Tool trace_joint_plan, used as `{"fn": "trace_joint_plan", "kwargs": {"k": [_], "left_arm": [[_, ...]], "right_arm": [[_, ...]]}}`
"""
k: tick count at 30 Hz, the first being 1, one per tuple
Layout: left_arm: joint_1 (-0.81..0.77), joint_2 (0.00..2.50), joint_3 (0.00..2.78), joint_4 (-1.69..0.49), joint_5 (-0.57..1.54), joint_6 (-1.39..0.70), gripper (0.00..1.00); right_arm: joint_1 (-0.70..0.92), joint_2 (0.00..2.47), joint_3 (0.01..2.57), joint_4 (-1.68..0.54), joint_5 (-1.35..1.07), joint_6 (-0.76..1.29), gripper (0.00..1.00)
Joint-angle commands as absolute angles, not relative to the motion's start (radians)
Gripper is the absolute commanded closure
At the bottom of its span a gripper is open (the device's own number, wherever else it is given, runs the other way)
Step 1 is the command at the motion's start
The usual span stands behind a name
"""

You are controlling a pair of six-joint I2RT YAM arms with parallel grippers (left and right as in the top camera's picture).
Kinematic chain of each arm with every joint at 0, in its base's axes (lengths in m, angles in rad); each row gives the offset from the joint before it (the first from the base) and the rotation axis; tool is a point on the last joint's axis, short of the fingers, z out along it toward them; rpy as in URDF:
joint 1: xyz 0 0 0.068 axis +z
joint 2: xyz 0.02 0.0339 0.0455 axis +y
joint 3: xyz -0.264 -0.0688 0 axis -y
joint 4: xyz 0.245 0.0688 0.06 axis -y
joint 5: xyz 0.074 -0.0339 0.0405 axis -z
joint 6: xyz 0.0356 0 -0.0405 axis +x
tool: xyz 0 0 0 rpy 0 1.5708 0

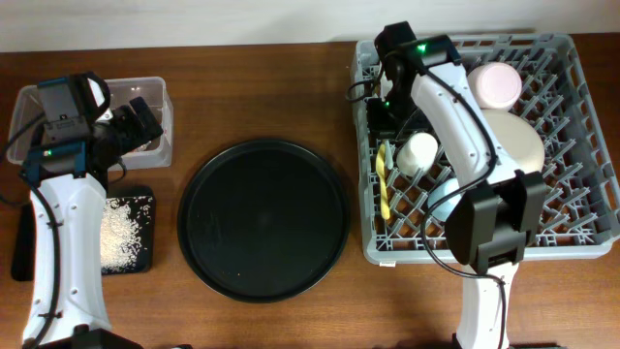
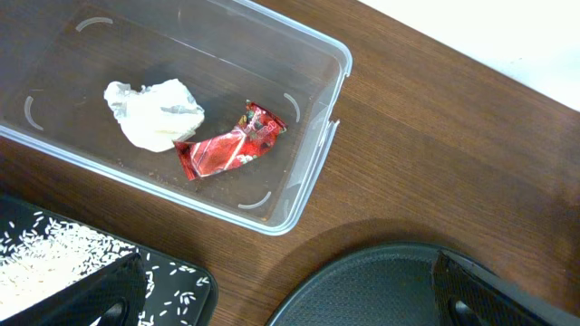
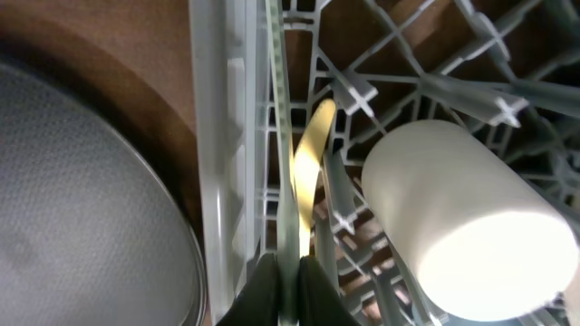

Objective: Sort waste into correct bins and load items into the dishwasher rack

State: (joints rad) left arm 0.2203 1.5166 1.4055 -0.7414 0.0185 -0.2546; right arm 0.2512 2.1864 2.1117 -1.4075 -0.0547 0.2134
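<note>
The crumpled white tissue (image 2: 154,113) and the red wrapper (image 2: 231,145) lie in the clear box (image 2: 313,167), which also shows in the overhead view (image 1: 161,89). White rice (image 1: 121,233) lies in the shallow black tray (image 1: 143,194). My left gripper (image 2: 290,308) is open and empty, above the table between the box and the round tray. The grey rack (image 1: 572,242) holds the pink bowl (image 1: 496,84), cream bowl (image 1: 518,141), white cup (image 1: 418,152), yellow utensil (image 1: 386,184) and a partly hidden light blue cup (image 1: 439,202). My right gripper (image 3: 288,272) is closed on a pale green utensil at the rack's left wall.
The large round black tray (image 1: 263,218) sits on the wooden table between the bins and the rack. Its rim shows in the left wrist view (image 2: 390,281) and the right wrist view (image 3: 82,208). The rack's pegs crowd round my right gripper.
</note>
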Motion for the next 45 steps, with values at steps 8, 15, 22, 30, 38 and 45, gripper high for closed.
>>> {"fn": "trace_joint_plan", "kwargs": {"k": [8, 15, 22, 30, 38, 45], "left_arm": [[0.224, 1.512, 1.419, -0.739, 0.019, -0.254, 0.01], [0.224, 1.512, 1.419, -0.738, 0.019, -0.253, 0.01], [0.224, 1.512, 1.419, -0.739, 0.019, -0.253, 0.01], [0.224, 1.512, 1.419, -0.739, 0.019, -0.253, 0.01], [0.224, 1.512, 1.419, -0.739, 0.019, -0.254, 0.01], [0.224, 1.512, 1.419, -0.739, 0.019, -0.253, 0.01]], "right_arm": [[0.257, 2.157, 2.081, -1.386, -0.091, 0.226, 0.55], [0.25, 2.023, 2.13, -1.41, -0.101, 0.207, 0.34], [0.248, 1.658, 2.13, -1.544, -0.096, 0.207, 0.02], [0.248, 1.608, 2.13, -1.605, -0.097, 0.207, 0.02], [0.248, 1.613, 2.13, -1.605, -0.097, 0.207, 0.02], [0.248, 1.536, 2.13, -1.564, -0.093, 0.207, 0.02]]}}
